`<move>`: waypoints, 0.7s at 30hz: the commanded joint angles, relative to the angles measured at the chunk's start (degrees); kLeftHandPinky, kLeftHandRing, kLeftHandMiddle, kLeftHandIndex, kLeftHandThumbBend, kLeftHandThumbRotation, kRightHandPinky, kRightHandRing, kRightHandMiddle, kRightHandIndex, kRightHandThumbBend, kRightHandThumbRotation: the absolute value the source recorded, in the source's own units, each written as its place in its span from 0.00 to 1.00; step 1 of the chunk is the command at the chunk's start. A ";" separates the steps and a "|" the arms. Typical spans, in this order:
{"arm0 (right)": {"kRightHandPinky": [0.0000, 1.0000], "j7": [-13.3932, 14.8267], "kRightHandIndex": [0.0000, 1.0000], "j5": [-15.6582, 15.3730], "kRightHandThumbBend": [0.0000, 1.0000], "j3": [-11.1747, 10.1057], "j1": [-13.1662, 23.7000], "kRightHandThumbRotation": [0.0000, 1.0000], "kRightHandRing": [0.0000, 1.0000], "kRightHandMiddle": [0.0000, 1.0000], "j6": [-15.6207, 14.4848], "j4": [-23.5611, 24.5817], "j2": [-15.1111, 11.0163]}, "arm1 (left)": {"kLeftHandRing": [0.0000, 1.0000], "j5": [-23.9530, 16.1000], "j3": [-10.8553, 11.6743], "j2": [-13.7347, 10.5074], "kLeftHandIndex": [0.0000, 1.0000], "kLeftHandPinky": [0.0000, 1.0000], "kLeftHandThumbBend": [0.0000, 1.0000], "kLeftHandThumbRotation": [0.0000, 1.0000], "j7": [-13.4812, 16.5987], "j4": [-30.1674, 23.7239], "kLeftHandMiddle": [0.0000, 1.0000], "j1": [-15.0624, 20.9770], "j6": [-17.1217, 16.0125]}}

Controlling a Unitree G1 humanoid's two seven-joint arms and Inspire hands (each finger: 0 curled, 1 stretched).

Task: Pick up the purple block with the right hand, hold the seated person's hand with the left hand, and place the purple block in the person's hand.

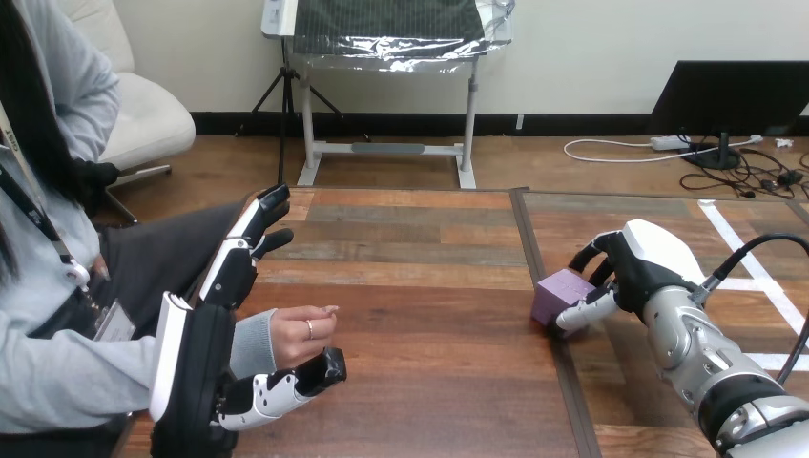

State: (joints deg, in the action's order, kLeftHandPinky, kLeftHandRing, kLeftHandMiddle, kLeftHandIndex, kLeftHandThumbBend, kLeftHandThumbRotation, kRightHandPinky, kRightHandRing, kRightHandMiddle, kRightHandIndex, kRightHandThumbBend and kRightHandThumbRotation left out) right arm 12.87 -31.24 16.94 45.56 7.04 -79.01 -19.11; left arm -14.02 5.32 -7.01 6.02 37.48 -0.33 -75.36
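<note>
Left hand (205, 353), lower left: black with white shells, fingers straight and angled upward, thumb lying under the person's hand (300, 334), which is loosely curled. Right hand (630, 272), centre right: fingers and thumb curled on the purple block (560, 292), a matte cube at the seam of the planked wooden table (420, 286).

This is looking like a robotics lab: white tape lines (754, 267) are marking the tabletop's (429, 315) right edge, where a silver robot arm (711, 358) is extending over it.
</note>
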 commanded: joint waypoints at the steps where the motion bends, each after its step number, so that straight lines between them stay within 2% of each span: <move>1: 0.38 1.66 0.60 -0.37 0.97 -0.04 3.79 0.08 0.47 0.54 0.01 0.70 -1.82 | 0.90 0.65 -0.70 0.77 0.89 0.81 1.00 0.69 0.09 -3.13 0.91 1.13 -0.27; 8: 0.28 2.10 0.54 0.13 0.97 -0.77 3.36 0.02 0.36 0.45 0.15 0.73 -1.96 | 0.90 1.21 -1.08 1.22 0.88 0.82 1.00 0.68 -0.23 -4.34 0.91 0.30 0.37; 21: 0.35 4.52 0.50 0.64 0.95 -1.29 2.53 0.00 0.43 0.49 0.36 0.78 -1.95 | 0.90 2.97 -2.11 1.25 0.88 0.82 1.00 0.66 -1.03 -5.08 0.91 -0.55 0.69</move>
State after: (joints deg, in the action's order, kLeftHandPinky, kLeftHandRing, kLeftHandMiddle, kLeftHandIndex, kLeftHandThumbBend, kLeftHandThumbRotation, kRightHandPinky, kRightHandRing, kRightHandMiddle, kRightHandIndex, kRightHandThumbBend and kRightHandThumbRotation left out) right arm 14.94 -31.33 16.79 45.54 6.97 -79.01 -20.25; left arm -12.05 3.86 -5.90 5.25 35.29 -2.40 -74.73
